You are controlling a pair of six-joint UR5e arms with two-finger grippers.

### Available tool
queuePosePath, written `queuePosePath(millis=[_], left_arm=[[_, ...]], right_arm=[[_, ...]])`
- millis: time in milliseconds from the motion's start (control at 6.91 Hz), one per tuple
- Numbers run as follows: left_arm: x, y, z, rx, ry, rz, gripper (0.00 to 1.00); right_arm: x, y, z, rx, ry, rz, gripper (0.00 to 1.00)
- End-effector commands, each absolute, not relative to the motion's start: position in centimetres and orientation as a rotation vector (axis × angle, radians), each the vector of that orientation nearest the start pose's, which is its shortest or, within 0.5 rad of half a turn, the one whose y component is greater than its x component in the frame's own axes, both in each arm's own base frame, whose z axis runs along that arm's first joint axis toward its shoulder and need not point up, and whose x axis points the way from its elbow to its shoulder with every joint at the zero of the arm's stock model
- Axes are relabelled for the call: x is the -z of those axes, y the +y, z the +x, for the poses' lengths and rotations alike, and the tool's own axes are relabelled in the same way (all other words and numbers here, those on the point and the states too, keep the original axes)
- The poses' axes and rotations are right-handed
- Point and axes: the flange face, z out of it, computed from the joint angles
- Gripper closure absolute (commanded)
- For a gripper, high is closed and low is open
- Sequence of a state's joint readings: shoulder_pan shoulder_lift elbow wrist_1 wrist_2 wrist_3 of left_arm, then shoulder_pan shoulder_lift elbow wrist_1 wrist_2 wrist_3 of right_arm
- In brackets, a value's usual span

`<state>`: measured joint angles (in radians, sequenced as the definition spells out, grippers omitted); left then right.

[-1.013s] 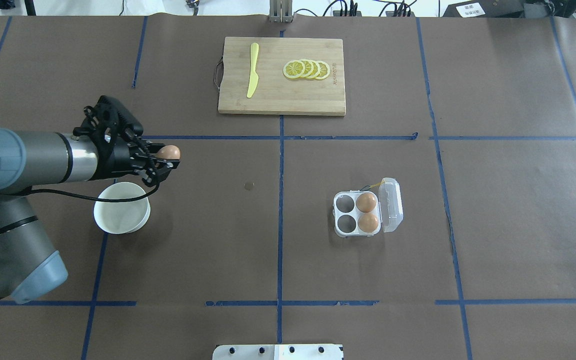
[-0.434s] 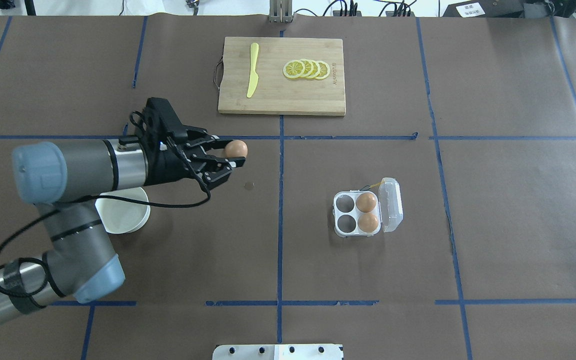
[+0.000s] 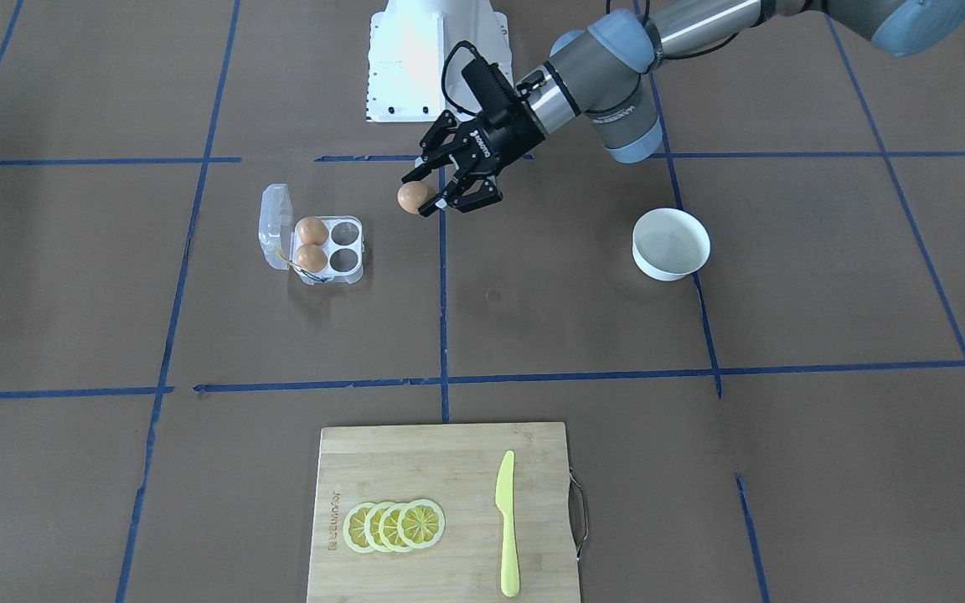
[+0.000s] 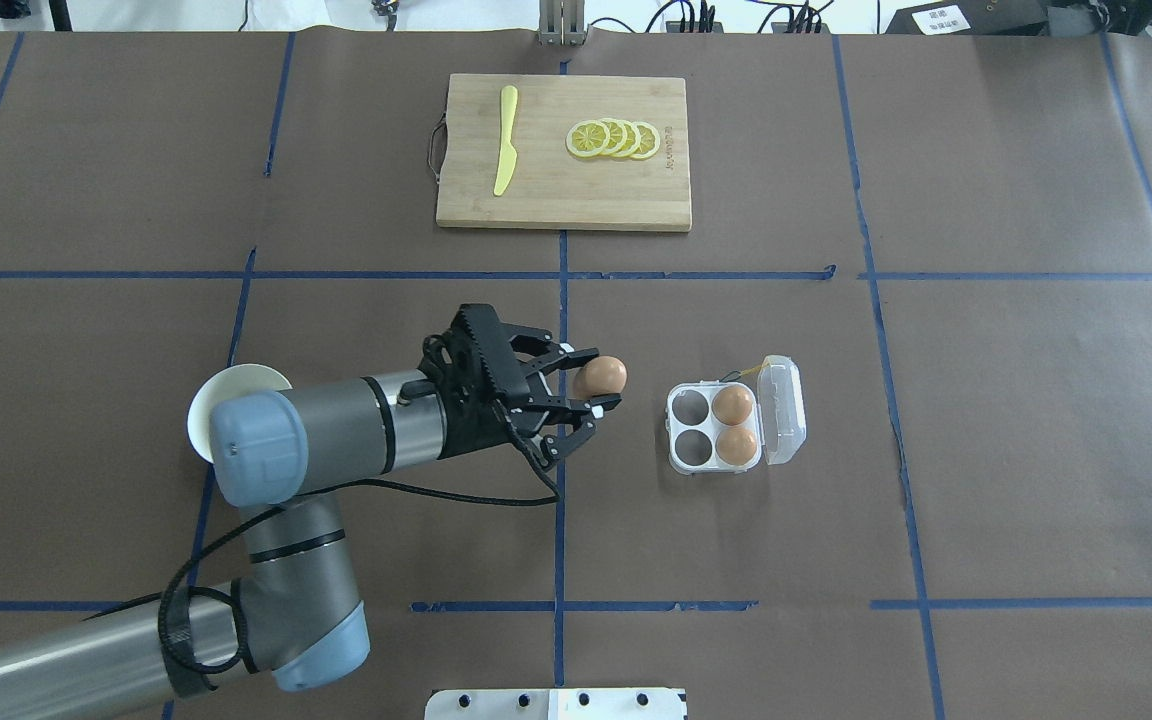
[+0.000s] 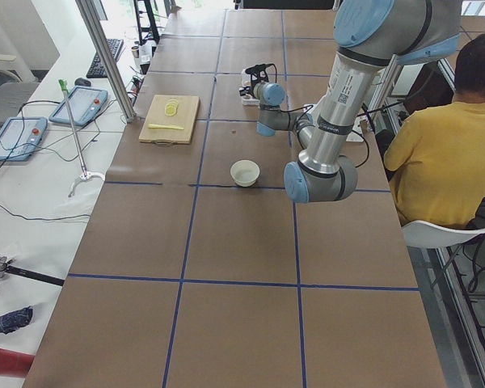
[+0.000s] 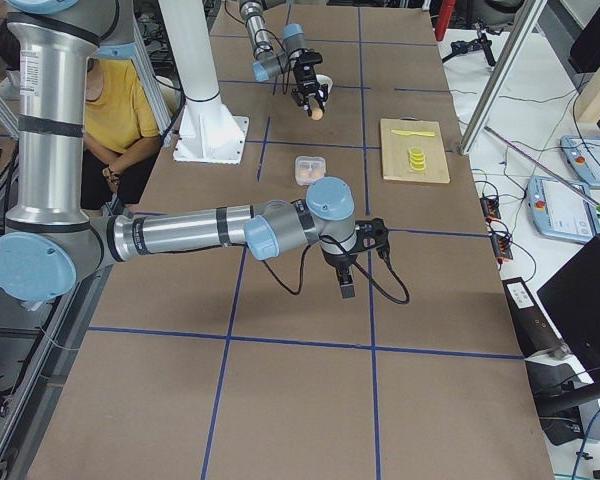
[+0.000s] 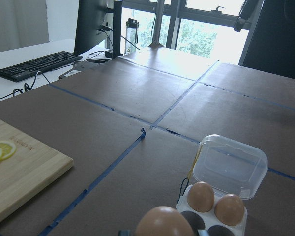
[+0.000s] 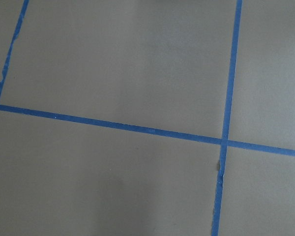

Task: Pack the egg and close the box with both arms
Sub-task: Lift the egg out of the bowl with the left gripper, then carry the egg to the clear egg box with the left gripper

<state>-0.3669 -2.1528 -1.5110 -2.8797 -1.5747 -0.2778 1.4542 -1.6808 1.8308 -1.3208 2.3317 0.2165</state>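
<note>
My left gripper (image 4: pixel 598 388) is shut on the tan-brown egg (image 4: pixel 600 375) and holds it above the table, just left of the box (image 4: pixel 673 428). In the front-facing view the egg (image 3: pixel 413 197) hangs right of the box (image 3: pixel 354 248). The clear box is open, its lid (image 4: pixel 784 410) hinged back on the right. Two other brown eggs (image 4: pixel 733 404) fill the cells beside the lid; the two left cells are empty. The left wrist view shows the held egg (image 7: pixel 162 223) low, with the box lid (image 7: pixel 231 164) beyond it. My right gripper (image 6: pixel 346 283) shows only in the exterior right view, far from the box; it is open and empty.
A white bowl (image 4: pixel 221 395) sits partly under my left arm. A wooden cutting board (image 4: pixel 563 195) with a yellow knife (image 4: pixel 505 140) and lemon slices (image 4: pixel 614 138) lies at the far side. A white pedestal (image 3: pixel 415 59) stands at the robot's edge. A person in yellow (image 5: pixel 436 153) sits beside the table.
My left arm has swept right and toward the robot's side with the egg, from above the bowl to just left of the box. The box and its eggs have not moved.
</note>
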Motion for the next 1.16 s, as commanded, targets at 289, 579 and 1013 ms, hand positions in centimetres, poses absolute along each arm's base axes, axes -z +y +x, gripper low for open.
queuePosePath(millis=[289, 579, 1013], left_arm=[[-18.2, -34.1, 65.2, -0.751, 1.204, 1.424, 1.00], [-17.9, -33.2, 66.5, -0.734, 1.196, 1.417, 1.00], [-17.1, -33.3, 67.1, -0.712, 1.220, 1.396, 1.00]], right_arm=[[-55.5, -46.6, 1.1, 0.056, -0.801, 0.248, 0.00], [-55.5, -46.6, 1.1, 0.056, -0.801, 0.248, 0.00], [-55.5, -46.6, 1.1, 0.056, -0.801, 0.248, 0.00]])
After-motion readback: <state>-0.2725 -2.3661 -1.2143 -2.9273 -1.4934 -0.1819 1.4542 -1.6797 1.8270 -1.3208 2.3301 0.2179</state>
